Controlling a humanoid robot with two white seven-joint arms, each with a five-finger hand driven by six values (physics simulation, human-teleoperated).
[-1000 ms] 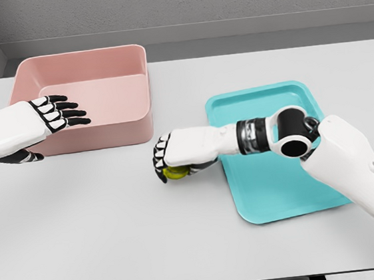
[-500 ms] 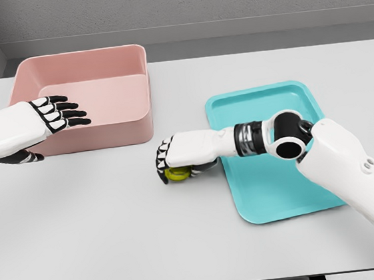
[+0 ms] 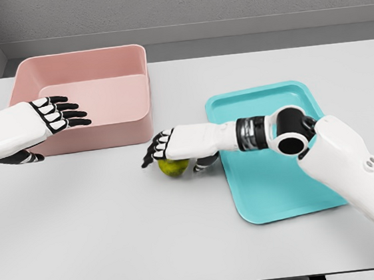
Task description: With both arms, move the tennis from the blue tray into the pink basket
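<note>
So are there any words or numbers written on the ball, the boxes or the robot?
None. No writing shows on the ball, the pink basket, the blue tray, the table, or either the left hand or the right hand.

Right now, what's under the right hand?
A yellow-green tennis ball sits on the white table under the right hand, whose fingers are spread above it. Its top is covered by the palm.

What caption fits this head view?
Right hand opens over the tennis ball on the table, between blue tray and pink basket.
</note>
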